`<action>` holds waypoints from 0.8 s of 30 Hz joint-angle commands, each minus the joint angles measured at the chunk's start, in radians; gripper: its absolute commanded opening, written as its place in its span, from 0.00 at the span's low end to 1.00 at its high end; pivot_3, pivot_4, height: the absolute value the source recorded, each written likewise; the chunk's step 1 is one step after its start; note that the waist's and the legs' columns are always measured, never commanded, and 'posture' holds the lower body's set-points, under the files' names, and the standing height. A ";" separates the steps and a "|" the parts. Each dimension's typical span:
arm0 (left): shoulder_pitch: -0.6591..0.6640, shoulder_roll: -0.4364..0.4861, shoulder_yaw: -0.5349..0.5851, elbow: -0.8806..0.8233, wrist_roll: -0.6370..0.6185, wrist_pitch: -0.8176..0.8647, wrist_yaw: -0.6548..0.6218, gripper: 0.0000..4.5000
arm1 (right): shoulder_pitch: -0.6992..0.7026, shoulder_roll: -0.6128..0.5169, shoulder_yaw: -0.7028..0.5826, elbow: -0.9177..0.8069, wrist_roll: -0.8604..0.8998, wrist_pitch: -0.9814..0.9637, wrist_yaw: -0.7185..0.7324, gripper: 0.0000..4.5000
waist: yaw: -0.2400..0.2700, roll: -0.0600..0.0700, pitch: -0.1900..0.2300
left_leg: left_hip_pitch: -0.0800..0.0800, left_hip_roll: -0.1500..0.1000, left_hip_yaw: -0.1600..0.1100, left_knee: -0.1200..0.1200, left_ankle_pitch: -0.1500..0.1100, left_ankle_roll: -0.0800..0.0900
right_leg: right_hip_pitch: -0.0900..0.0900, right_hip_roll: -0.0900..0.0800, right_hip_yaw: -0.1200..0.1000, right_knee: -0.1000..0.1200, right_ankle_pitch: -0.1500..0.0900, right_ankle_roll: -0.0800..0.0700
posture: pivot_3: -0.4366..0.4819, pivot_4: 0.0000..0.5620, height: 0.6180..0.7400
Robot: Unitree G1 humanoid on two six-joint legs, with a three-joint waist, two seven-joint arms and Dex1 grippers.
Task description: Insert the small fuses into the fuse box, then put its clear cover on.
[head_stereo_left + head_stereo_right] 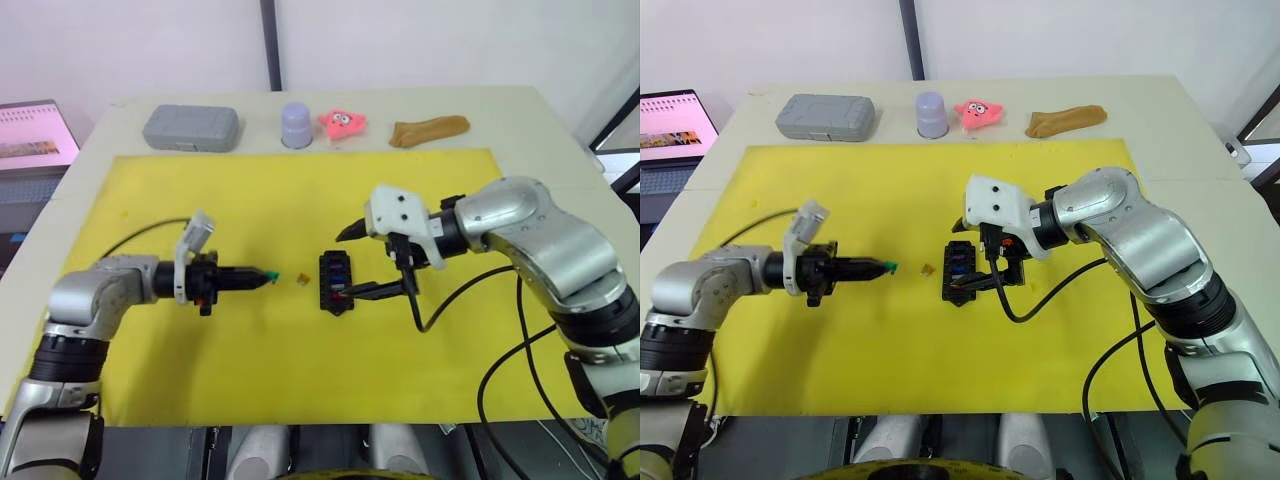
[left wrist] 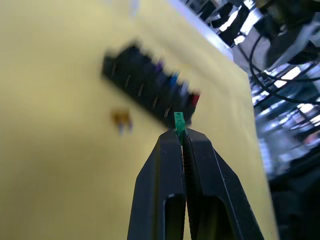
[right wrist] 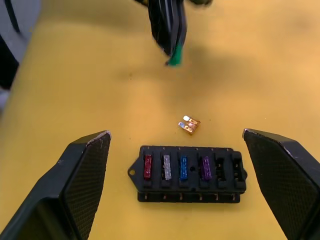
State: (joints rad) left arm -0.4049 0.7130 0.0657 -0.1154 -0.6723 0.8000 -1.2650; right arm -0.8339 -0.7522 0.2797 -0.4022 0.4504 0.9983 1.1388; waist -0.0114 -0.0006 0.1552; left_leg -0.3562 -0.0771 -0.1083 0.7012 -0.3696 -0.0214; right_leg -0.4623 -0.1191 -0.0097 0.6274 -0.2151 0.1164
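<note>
A yellow mat point(image 1: 300, 370) covers the near part of a pale table point(image 1: 520, 110). On the mat's left side, the left gripper point(image 1: 268, 277) has its two black fingers pressed together on a green fuse point(image 2: 179, 120), which sticks out from the tips and is held above the mat, pointing right. Just right of it a yellow fuse point(image 3: 189, 124) lies loose on the mat. Next comes the fuse box point(image 3: 188, 173), a black block near the mat's centre, with red, grey, blue and purple fuses seated in a row and two slots at one end bare. The right gripper point(image 3: 175, 190) hovers over the box, fingers spread wide on either side, holding nothing. Along the table's far edge sit a grey case point(image 1: 191, 128), a lilac cup point(image 1: 297, 125), a pink toy point(image 1: 342, 124) and a tan cloth point(image 1: 429, 130).
</note>
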 commanded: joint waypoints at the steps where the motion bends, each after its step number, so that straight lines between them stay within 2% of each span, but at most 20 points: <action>1: 0.021 -0.024 0.029 -0.113 -0.004 -0.103 0.029 0.01 | -0.057 0.047 -0.089 0.007 0.101 0.124 -0.043 1.00 | 0.000 0.000 0.000 | 0.000 0.000 0.000 0.000 0.000 0.000 | 0.000 0.000 0.000 0.000 0.000 0.000 | 0.48 0.27 1.00; 6: 0.004 -0.048 0.012 -0.156 0.014 -0.171 0.073 0.01 | -0.097 0.153 -0.151 0.054 0.212 0.280 -0.119 1.00 | -0.001 0.000 0.000 | 0.000 0.001 0.000 -0.001 0.000 0.000 | 0.000 0.000 0.000 0.000 0.000 0.000 | 0.48 0.27 1.00; 11: -0.002 -0.039 -0.009 -0.166 0.018 -0.191 0.082 0.01 | -0.105 0.196 -0.139 0.067 0.254 0.325 -0.165 1.00 | 0.000 0.000 0.000 | 0.000 0.000 0.000 -0.001 0.000 0.000 | 0.000 0.000 0.000 0.000 0.000 0.000 | 0.48 0.27 1.00; 14: -0.001 -0.038 -0.016 -0.172 0.016 -0.191 0.087 0.00 | -0.105 0.207 -0.125 0.069 0.264 0.317 -0.181 0.80 | -0.002 0.000 0.000 | 0.000 0.000 0.000 -0.001 0.000 0.000 | 0.000 0.000 0.000 0.000 0.000 0.000 | 0.48 0.27 1.00; 16: -0.005 -0.040 -0.021 -0.173 0.016 -0.194 0.091 0.00 | -0.108 0.213 -0.115 0.075 0.264 0.309 -0.189 0.60 | -0.003 0.000 0.000 | 0.000 0.000 0.000 -0.001 0.000 0.000 | 0.000 0.000 0.000 0.000 0.000 0.000 | 0.48 0.27 1.00; 24: -0.016 -0.034 -0.030 -0.199 -0.010 -0.171 0.100 0.00 | -0.113 0.217 -0.068 0.104 0.247 0.262 -0.200 0.60 | -0.003 0.000 0.000 | 0.000 0.000 0.000 -0.001 0.000 0.000 | 0.000 0.000 0.000 0.000 0.000 0.000 | 0.48 0.27 1.00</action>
State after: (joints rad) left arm -0.4034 0.6648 0.0222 -0.2820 -0.6641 0.6285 -1.1683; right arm -0.9169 -0.5400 0.2237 -0.2865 0.6913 1.2788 0.9393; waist -0.0145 -0.0005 0.1552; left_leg -0.3558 -0.0771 -0.1083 0.7006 -0.3696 -0.0213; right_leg -0.4625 -0.1186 -0.0098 0.6279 -0.2150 0.1164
